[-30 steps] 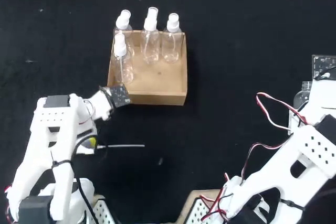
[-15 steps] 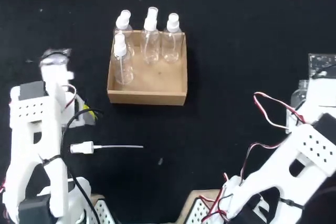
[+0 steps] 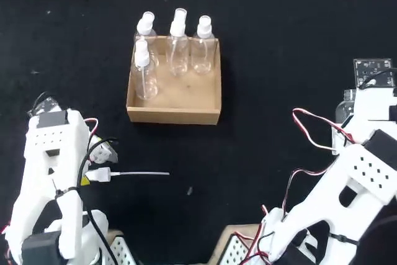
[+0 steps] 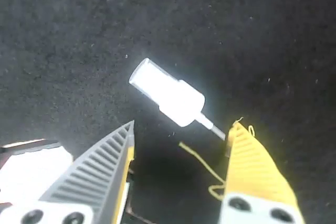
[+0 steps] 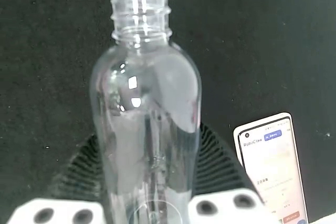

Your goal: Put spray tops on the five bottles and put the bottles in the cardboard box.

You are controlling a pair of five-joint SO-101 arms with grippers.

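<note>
Hovering over spray top [image 4: 168, 97], left hand [image 4: 184, 126] spread

I have the cardboard box [image 3: 173, 116] toward the far middle of the surface [image 3: 279, 41]. Inside it, a row of three bottles [image 3: 178, 51] stands along the far wall, and a fourth bottle [image 3: 144, 76] stands by the left wall, just in front of the row's leftmost. At the near left, well apart from the box, a spray top [image 4: 168, 95] lies on the surface with its tube pointing right. My left arm's jaws hang over it, one on either side. At the far right, my right arm's jaws sit around a fifth bottle [image 5: 147, 103], with a phone [image 5: 270, 166] on the surface near it.
</note>
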